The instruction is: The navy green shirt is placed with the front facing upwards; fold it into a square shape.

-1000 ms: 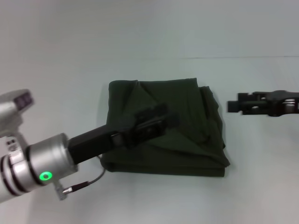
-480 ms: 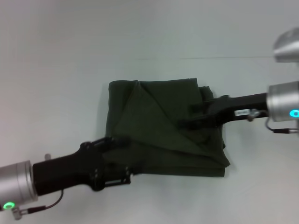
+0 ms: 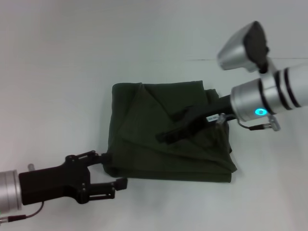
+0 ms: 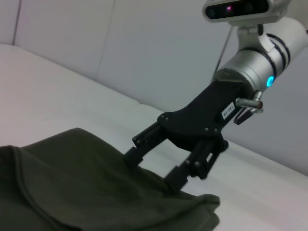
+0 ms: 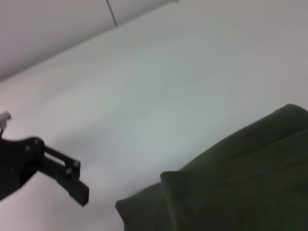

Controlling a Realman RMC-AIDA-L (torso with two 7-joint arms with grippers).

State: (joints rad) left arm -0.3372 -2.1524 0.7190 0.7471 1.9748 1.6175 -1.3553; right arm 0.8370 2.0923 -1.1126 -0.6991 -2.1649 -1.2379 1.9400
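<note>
Though possibly touching, shirt (image 3: 144, 130) under right gripper (image 3: 173, 126)

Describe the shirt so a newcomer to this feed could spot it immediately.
On the pale table, look at the middle, between the two arms. The navy green shirt lies there folded into a rough square, dark olive with a diagonal fold ridge on top. The right pincer, fingers apart, is above its top; the open left pincer is at its near-left corner.

The black right gripper (image 3: 168, 133) is hanging over the folded dark olive-green cotton shirt (image 3: 144, 144), blocking its middle; the white table (image 3: 72, 62) is lying open along its far edge.
</note>
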